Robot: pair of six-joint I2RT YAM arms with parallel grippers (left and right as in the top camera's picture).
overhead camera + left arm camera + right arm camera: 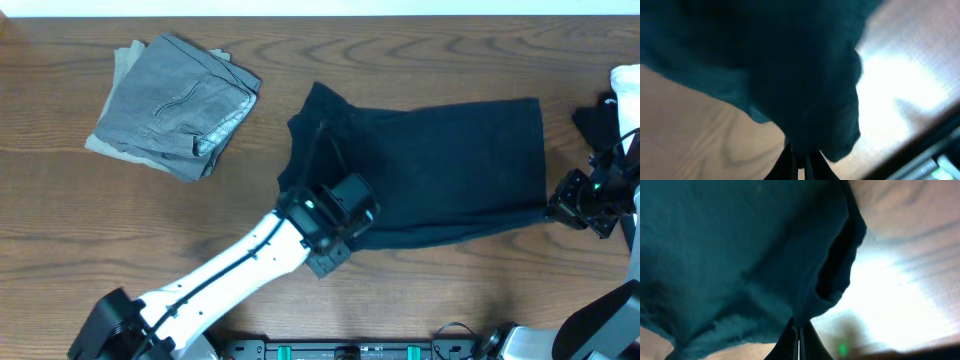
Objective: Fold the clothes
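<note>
Left gripper (352, 222) is clamped tight on the near-left edge of the black T-shirt (440, 170). In the left wrist view its fingers (790, 165) are pinched together with a wad of dark fabric (805, 100) bunched right at the tips. Right gripper (556, 208) is likewise pinched closed on the shirt's near-right corner; in the right wrist view the fingers (790, 342) meet with almost no gap and the cloth (740, 255) hangs out from between them. The shirt lies mid-table (100, 230), right of centre, as a rough wide rectangle. Its right part is fairly flat and its left end is rumpled, with a fold ridge running toward the left gripper. No logo is visible from overhead. A grey folded garment (175, 105) sits well apart at far left, and a white cloth (628, 90) is at the right edge.
</note>
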